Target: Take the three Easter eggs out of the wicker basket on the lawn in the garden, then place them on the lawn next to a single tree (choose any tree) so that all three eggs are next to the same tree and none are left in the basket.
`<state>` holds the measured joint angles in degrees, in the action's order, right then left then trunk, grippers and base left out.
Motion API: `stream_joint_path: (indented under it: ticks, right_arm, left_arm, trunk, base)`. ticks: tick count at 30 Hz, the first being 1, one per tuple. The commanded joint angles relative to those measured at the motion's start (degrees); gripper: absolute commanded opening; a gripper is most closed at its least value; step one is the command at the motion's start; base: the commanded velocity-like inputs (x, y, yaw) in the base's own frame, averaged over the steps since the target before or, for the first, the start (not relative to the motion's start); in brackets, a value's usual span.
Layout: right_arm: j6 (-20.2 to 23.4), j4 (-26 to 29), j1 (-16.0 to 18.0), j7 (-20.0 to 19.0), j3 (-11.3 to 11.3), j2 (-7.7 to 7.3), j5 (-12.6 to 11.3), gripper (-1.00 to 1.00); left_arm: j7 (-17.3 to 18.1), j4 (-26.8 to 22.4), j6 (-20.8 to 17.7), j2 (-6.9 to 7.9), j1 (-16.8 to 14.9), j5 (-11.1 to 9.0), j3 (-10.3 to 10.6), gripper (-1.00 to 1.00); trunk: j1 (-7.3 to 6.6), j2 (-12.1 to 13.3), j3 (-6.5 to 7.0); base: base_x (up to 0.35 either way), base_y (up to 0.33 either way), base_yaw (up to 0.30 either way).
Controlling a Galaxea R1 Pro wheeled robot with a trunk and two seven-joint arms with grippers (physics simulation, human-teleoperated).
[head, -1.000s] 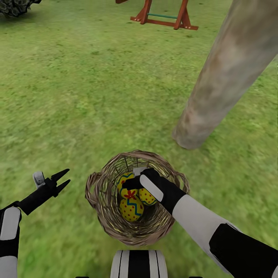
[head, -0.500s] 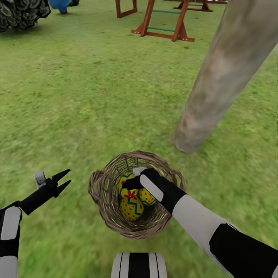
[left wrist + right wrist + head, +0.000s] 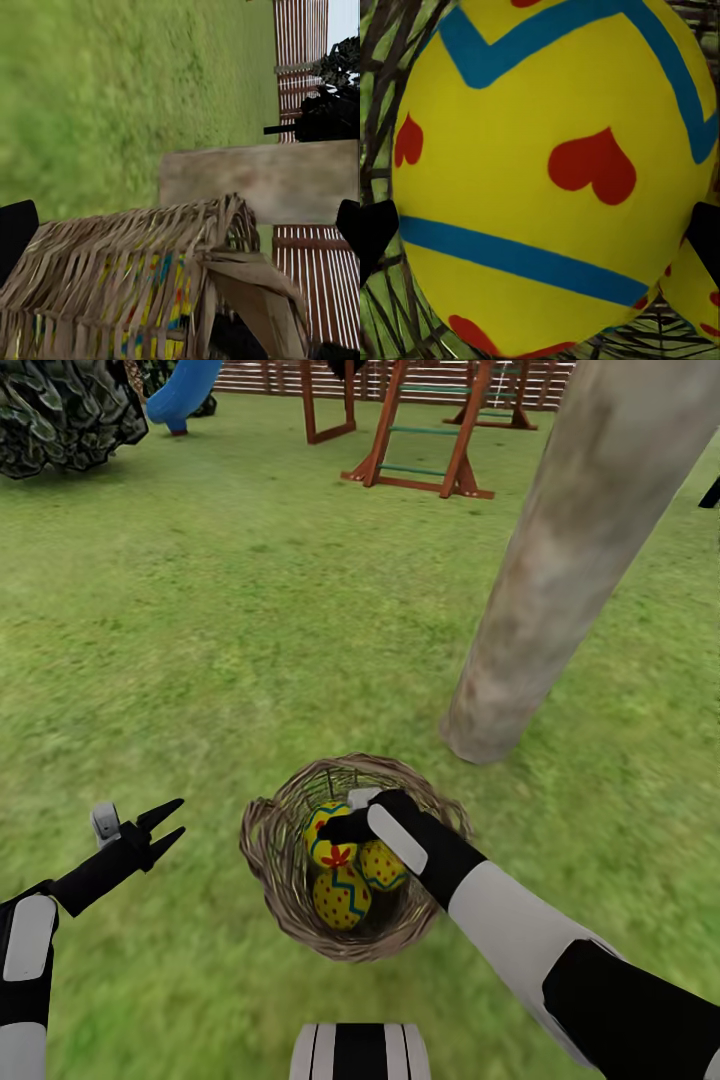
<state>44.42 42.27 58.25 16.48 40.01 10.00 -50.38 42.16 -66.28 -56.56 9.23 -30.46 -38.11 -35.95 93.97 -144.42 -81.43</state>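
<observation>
Wicker basket (image 3: 352,860) sits on the lawn (image 3: 200,640), just in front of the robot's base and near the foot of the tree (image 3: 560,560). Contents: all three Easter eggs (image 3: 341,895), packed together and touching. One shows a red flower, one a blue zigzag with red dots, the third lies partly under the right arm.

Right claw (image 3: 345,828) is down inside the basket at the uppermost egg. In the right wrist view that egg (image 3: 551,172) sits squarely between the two dark fingertips (image 3: 375,232), one at either edge; whether they press on it, I cannot tell.

Left claw (image 3: 165,828) hovers over the grass, apart from the basket on its left side, jaws spread and holding nothing. Its wrist view looks across the basket's weave (image 3: 127,277) to the trunk (image 3: 259,180).

Versus 1.0 s ago: the camera has tilted up, bringing the fence, slide and more of the play tower (image 3: 420,420) into view. Eggs, basket and both arms keep the same arrangement.
</observation>
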Motion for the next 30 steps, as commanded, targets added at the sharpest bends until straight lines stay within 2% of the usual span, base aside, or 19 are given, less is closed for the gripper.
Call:
stream_joint_path:
  ticks: [1,4,6,7,10,14,18,21,24,26,27,28,29,30]
  right_arm:
    - [0.14,1.02,0.03,0.57,-0.11,0.0,-0.59,-1.0]
    - [3.22,5.86,-0.45,0.63,-1.05,0.0,-0.61,-1.0]
    - [4.06,6.5,-0.71,0.78,-4.25,0.0,-0.74,-1.0]
    - [4.14,6.47,-0.75,0.82,-4.77,0.0,-0.76,-1.0]
    - [4.18,6.0,-0.82,0.96,-5.09,0.0,-0.77,-1.0]
    - [6.86,5.82,-0.87,0.97,-5.37,-0.77,-0.68,-1.0]
    - [7.12,6.08,-1.54,0.98,-7.88,-2.33,-0.74,-1.0]
    - [9.37,6.86,-2.57,0.85,-8.25,-3.02,-0.62,-1.0]
    - [12.04,10.63,-4.14,0.69,-10.15,-3.22,-0.67,-1.0]
    - [13.15,13.89,-4.98,0.5,-10.36,-3.29,-1.09,-1.0]
    - [13.42,16.7,-5.41,0.53,-10.26,-5.28,-7.94,-1.0]
    - [13.47,18.94,-5.47,0.6,-10.15,-7.16,-11.86,-1.0]
    - [13.48,21.27,-5.7,0.63,-10.08,-8.97,-14.78,-1.0]
    - [13.49,22.99,-6.18,0.64,-10.06,-9.95,-16.4,-1.0]
  left_arm:
    - [0.3,0.01,-0.22,-0.01,-0.04,0.23,-0.09,1.0]
    - [0.3,0.01,-0.15,-0.08,-0.04,0.23,-0.09,1.0]
    - [0.3,0.01,-0.14,-0.09,-0.04,0.29,-0.09,1.0]
    - [0.3,0.01,-0.13,-0.14,-0.04,0.31,-0.09,1.0]
    - [0.3,0.01,-0.21,-0.18,-0.04,0.32,-0.09,1.0]
    - [0.3,0.01,-0.14,-0.26,-0.04,0.32,-0.09,1.0]
    - [0.28,0.03,-0.1,-0.27,-0.04,0.32,0.7,1.0]
    - [0.25,0.02,-0.08,-0.3,-0.04,0.32,0.79,1.0]
    - [0.21,0.03,-0.08,-0.39,-0.04,0.32,0.85,1.0]
    - [0.21,0.02,-0.04,-1.05,-0.04,0.32,0.88,1.0]
    - [0.21,0.01,-0.04,-1.13,-0.04,0.32,0.88,1.0]
    - [0.21,0.01,-0.04,-1.14,-0.04,0.32,0.88,1.0]
    - [0.21,0.01,-0.04,-1.15,-0.04,0.32,0.88,1.0]
    - [0.21,0.01,-0.04,-1.15,-0.04,0.32,0.88,1.0]
  trunk:
    - [-0.03,0.0,0.19]
    - [-0.11,0.04,0.85]
    - [-0.16,0.07,1.3]
    - [-0.19,0.08,1.52]
    - [-0.26,0.12,2.18]
    - [-0.37,0.17,3.07]
    - [-0.47,0.23,3.96]
    - [-0.55,0.27,4.62]
    - [-0.62,0.31,5.29]
    - [-0.68,0.34,5.73]
    - [-0.7,0.35,5.95]
    - [-0.73,0.36,6.17]
    - [-0.75,0.38,6.39]
    - [-0.78,0.39,6.61]
  base:
    - [0.0,0.0,0.0]
    - [0.0,0.0,0.0]
    - [-0.099,0.0,0.0]
    - [-0.286,0.0,0.0]
    - [-0.064,0.0,0.0]
    - [-0.002,0.0,0.0]
    - [0.0,0.0,0.0]
    - [0.0,0.0,0.0]
    - [0.0,0.0,0.0]
    - [0.0,0.0,0.0]
    - [0.0,0.0,0.0]
    - [0.0,0.0,0.0]
    - [0.0,0.0,0.0]
    - [0.0,0.0,0.0]
